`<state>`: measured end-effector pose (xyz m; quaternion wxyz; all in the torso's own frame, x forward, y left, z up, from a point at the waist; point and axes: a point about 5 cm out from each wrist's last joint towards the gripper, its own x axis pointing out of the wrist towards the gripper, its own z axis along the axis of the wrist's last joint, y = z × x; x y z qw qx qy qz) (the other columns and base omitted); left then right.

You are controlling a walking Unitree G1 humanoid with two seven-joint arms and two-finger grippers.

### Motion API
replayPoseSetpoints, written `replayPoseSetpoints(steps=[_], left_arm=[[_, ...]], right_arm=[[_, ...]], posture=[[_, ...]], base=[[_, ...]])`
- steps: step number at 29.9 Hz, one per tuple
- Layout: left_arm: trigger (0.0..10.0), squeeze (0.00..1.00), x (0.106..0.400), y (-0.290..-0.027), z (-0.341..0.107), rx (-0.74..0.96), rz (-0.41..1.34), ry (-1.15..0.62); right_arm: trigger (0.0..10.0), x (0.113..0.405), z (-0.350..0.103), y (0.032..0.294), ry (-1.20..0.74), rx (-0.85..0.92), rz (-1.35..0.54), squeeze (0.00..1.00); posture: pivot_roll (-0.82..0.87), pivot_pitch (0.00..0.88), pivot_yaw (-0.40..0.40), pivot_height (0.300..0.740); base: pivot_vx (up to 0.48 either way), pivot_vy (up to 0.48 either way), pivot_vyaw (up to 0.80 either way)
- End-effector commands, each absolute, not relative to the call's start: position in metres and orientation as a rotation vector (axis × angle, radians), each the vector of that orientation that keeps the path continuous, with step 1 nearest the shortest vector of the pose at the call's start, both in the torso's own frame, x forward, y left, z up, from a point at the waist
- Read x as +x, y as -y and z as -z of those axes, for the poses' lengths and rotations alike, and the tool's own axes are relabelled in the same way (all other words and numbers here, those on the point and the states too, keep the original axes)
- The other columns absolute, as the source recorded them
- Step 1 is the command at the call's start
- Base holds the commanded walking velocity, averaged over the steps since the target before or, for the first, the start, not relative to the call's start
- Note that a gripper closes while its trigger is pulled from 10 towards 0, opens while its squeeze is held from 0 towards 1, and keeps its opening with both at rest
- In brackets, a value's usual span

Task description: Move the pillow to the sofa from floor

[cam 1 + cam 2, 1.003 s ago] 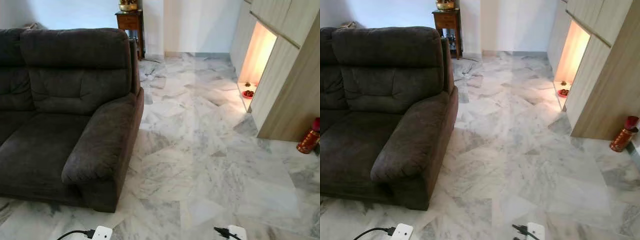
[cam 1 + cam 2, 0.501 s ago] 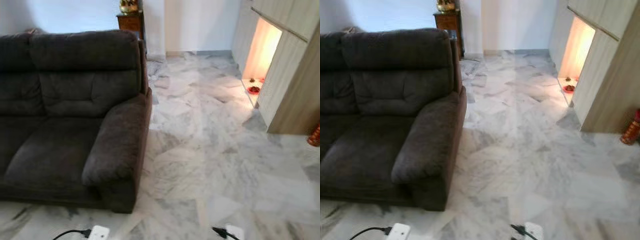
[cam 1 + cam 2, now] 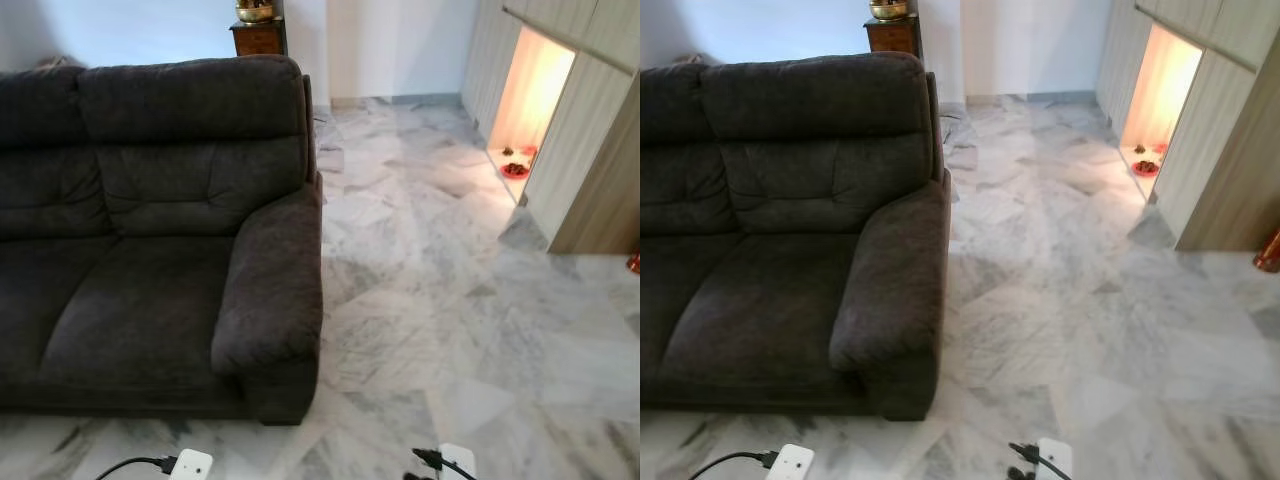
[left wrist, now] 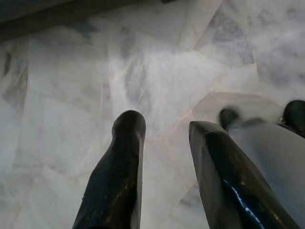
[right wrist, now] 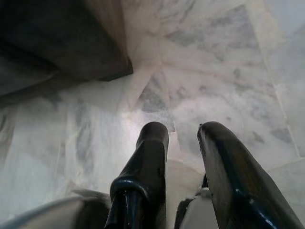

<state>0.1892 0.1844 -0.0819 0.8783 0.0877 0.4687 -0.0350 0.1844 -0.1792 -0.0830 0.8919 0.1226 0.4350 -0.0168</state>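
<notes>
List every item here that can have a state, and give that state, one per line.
sofa: seat bare, no pillow on it
left gripper: open, holding nothing, above the floor
right gripper: open, holding nothing, above the floor
wall niche: lit
red dish: sitting in the niche

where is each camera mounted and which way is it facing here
Left eye and right eye views: on the head, looking forward and down at the dark sofa and marble floor; white wrist parts with cables show at the bottom edge.
Left wrist view: along the left pincer, open, onto the floor.
Right wrist view: along the right pincer, open, toward the floor by the sofa's base corner.
Shared: both eye views show the same scene; both wrist views share the floor.
</notes>
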Motion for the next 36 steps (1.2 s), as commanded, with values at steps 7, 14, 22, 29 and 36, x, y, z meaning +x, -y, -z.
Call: replayPoseSetpoints(steps=[7, 14, 22, 29, 36], left_arm=[[10.0, 0.0, 0.1883, -0.1929, 0.0814, 0.2, 0.051, -0.987], [10.0, 0.0, 0.1874, -0.1921, 0.082, 0.2, 0.049, -0.99], [10.0, 0.0, 0.1882, -0.1933, 0.0814, 0.194, 0.039, -0.984], [10.0, 0.0, 0.1877, -0.1959, 0.0812, 0.199, 0.041, -0.987], [10.0, 0.0, 0.1887, -0.1974, 0.0806, 0.198, 0.033, -0.984]], right_arm=[[10.0, 0.1908, 0.0805, 0.17, -0.89, 0.249, -0.005, 0.0], [10.0, 0.1935, 0.0788, 0.1701, -0.87, 0.259, -0.005, 0.0], [10.0, 0.1907, 0.0805, 0.1704, -0.881, 0.293, 0.015, 0.0], [10.0, 0.1897, 0.0812, 0.1677, -0.886, 0.297, 0.011, 0.0], [10.0, 0.1886, 0.0819, 0.1658, -0.897, 0.266, -0.019, 0.0]], posture=[[-0.07, 0.0, 0.064, 0.74], [-0.07, 0.0, 0.068, 0.74], [-0.06, 0.0, 0.07, 0.74], [-0.06, 0.0, 0.078, 0.74], [-0.06, 0.0, 0.08, 0.74]], base=[[0.0, 0.48, 0.0], [0.0, 0.48, 0.46], [0.0, 0.48, 0.2], [0.0, 0.48, 0.0], [0.0, 0.48, 0.0]])
